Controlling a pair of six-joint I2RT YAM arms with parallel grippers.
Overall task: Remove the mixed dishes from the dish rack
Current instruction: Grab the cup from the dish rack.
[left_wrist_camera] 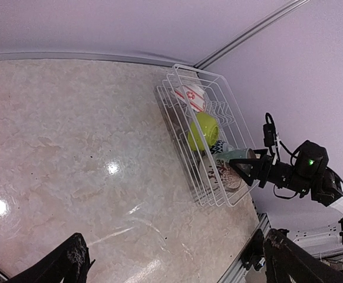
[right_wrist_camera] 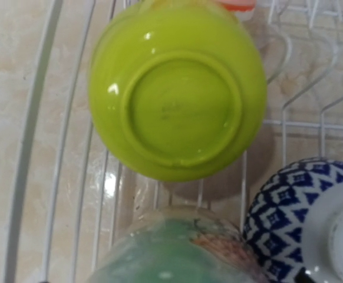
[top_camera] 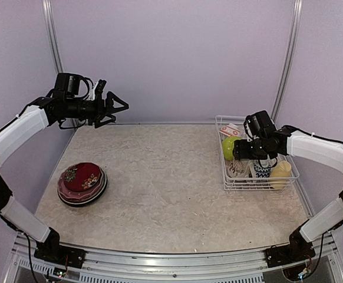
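Observation:
The white wire dish rack [top_camera: 229, 184] stands at the right. It holds a lime-green bowl [top_camera: 230, 147], a red-patterned bowl [top_camera: 230, 130], a blue-patterned bowl [top_camera: 261, 171], a beige patterned mug [top_camera: 237, 168] and a pale-yellow mug [top_camera: 280, 174]. My right gripper [top_camera: 242, 150] hangs low inside the rack. In the right wrist view the mug's green inside [right_wrist_camera: 177, 253] fills the bottom centre below the lime-green bowl [right_wrist_camera: 174, 97], and only dark finger tips show at the bottom edge, wide apart. My left gripper [top_camera: 117, 107] is open and empty, raised high at the far left.
A stack of plates with a red floral one on top [top_camera: 82, 181] lies on the table at the left. The back wall and the right wall stand close to the rack. The rack [left_wrist_camera: 180, 150] and the right gripper [left_wrist_camera: 242, 170] also show in the left wrist view.

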